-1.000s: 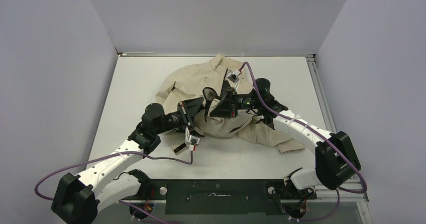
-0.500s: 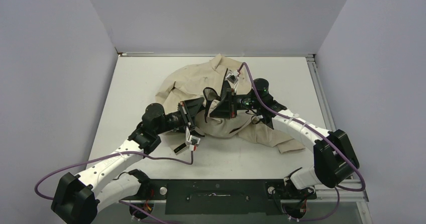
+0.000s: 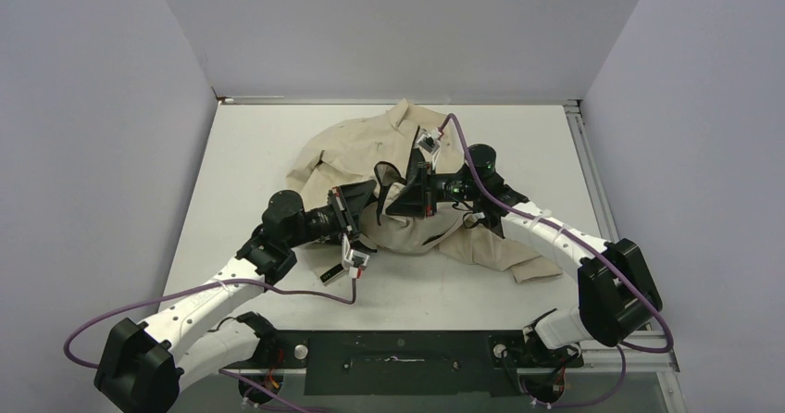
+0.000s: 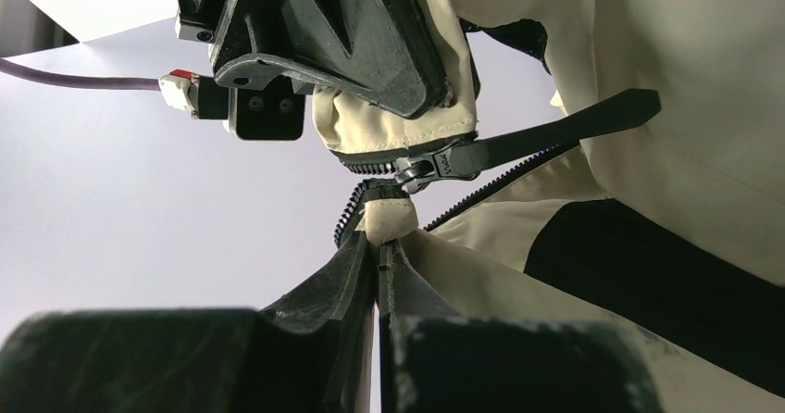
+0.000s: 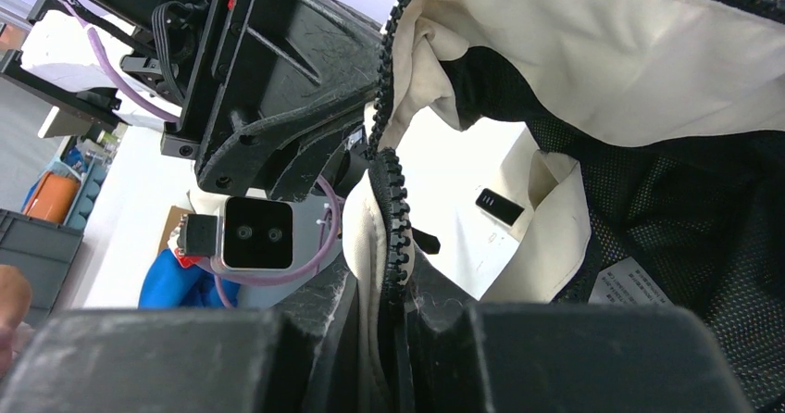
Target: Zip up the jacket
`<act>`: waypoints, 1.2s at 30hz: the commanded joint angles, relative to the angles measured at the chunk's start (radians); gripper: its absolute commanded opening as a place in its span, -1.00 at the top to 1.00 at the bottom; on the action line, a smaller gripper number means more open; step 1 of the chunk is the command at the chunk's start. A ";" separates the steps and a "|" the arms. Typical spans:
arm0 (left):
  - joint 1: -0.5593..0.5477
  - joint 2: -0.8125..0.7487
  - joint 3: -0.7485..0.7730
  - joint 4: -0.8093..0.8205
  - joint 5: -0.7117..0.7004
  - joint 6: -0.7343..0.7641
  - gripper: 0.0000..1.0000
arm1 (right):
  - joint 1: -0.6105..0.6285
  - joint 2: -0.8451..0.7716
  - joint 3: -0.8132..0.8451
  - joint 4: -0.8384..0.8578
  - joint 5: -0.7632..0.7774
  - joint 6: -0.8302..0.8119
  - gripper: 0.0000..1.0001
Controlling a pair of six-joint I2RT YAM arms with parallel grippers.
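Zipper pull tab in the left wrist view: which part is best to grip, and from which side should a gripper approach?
Grip the pull tab probably at its wide free end, coming from the right of that view: it sticks out straight from the slider, while jacket fabric crowds the slider end.

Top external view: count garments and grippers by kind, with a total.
Beige fabric jacket with black lining: 1
Black two-finger grippers: 2, the left gripper and the right gripper, both shut on the jacket
Total: 3
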 commanded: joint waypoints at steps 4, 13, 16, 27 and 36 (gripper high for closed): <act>-0.007 -0.021 0.044 0.015 -0.009 0.016 1.00 | -0.011 -0.014 0.032 0.103 -0.004 0.016 0.89; -0.007 -0.021 0.043 0.013 -0.006 0.020 1.00 | -0.015 -0.021 0.025 0.116 0.001 0.030 0.89; -0.007 -0.023 0.042 0.010 -0.003 0.022 1.00 | -0.019 -0.023 0.025 0.121 0.005 0.035 0.89; -0.009 -0.025 0.042 0.000 0.002 0.030 1.00 | -0.044 -0.036 -0.017 0.228 -0.009 0.116 0.89; -0.013 -0.028 0.042 -0.005 0.001 0.035 1.00 | -0.045 -0.029 -0.019 0.247 -0.007 0.129 0.89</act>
